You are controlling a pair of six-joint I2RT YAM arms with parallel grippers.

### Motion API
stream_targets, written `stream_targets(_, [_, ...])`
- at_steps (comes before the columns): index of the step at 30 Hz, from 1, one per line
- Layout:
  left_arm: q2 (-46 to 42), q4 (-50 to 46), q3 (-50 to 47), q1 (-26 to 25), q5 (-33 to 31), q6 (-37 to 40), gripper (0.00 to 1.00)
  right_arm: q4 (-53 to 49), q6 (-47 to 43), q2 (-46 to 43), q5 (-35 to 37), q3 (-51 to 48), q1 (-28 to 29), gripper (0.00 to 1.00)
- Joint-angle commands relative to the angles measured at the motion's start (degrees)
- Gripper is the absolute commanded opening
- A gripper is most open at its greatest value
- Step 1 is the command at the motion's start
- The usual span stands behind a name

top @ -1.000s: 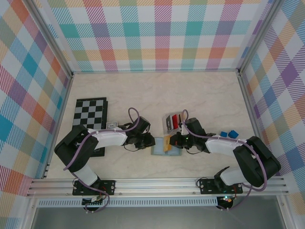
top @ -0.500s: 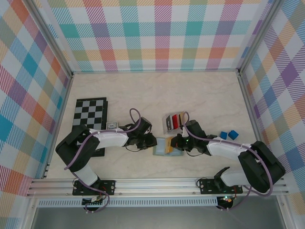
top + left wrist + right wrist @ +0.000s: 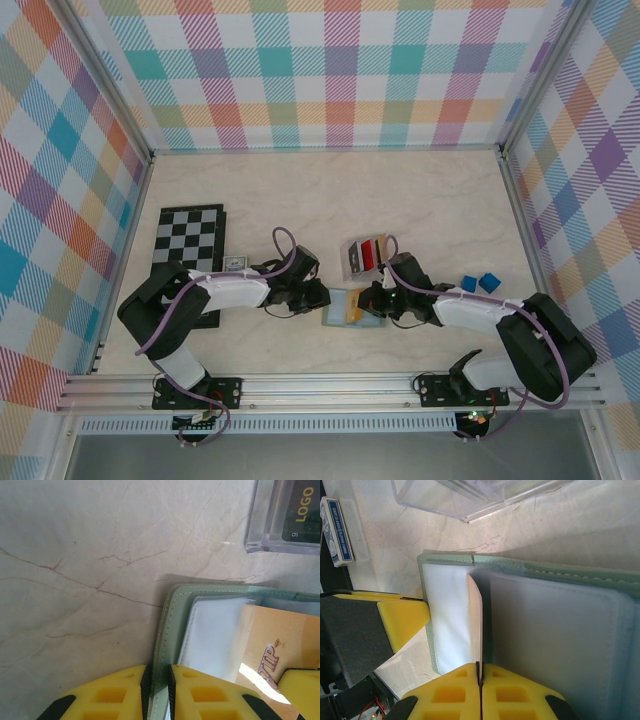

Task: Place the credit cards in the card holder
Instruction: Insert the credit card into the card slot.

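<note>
Little has shifted in a second: the left pincer [image 3: 318, 294] has crept slightly right, the right arm resettling beside it. The sage-green card holder [image 3: 169, 630] lies open on the desk [image 3: 300, 200] between the two arms. The left pincer is clenched on its stitched left edge. The right pincer [image 3: 480, 672] is clenched on the end of an orange-tan card [image 3: 280, 640], whose far end meets the holder's clear pockets.

The card looks thin, stiff and slick, best taken by a short end. The holder looks soft and light, likely to slide or buckle unless pinned at its rim.

A clear tray [image 3: 352, 262] holding a red card [image 3: 367, 250] sits just beyond the holder. A small boxed deck [image 3: 337, 530] lies near the left arm. Open desk lies on the near side.
</note>
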Motion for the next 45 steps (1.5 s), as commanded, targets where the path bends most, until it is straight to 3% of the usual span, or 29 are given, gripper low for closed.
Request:
stream_targets(1, [2.2, 0.1, -1.1, -2.3, 2.9, -0.6, 0.19, -5.4, -0.2, -1.9, 0.9, 0.0, 0.1, 0.06])
stream_targets(9, [2.6, 0.6, -1.1, -2.4, 3.4, -0.7, 0.19, 2.0, 2.0, 3.4, -2.8, -1.3, 0.4, 0.07])
stream_targets(20, [3.0, 1.0, -1.3, -2.4, 3.3, -1.3, 0.19, 3.7, 4.0, 5.0, 0.1, 0.7, 3.0, 0.11])
stream_targets(24, [3.2, 0.8, -1.3, -2.5, 3.1, -1.3, 0.19, 0.1, 3.5, 3.4, 2.3, 1.3, 3.3, 0.11])
stream_targets(31, [3.3, 0.8, -1.6, -2.5, 3.1, -1.1, 0.18, -11.7, 0.6, -1.5, 6.7, 2.9, 3.2, 0.25])
stream_targets(34, [3.4, 1.0, -1.7, -2.5, 3.3, -1.1, 0.18, -13.8, -0.3, -2.7, 6.8, 3.2, 3.2, 0.26])
stream_targets(45, [3.3, 1.5, -1.6, -2.5, 3.3, -1.3, 0.18, -7.8, -1.8, 4.5, -0.5, 7.3, 3.3, 0.09])
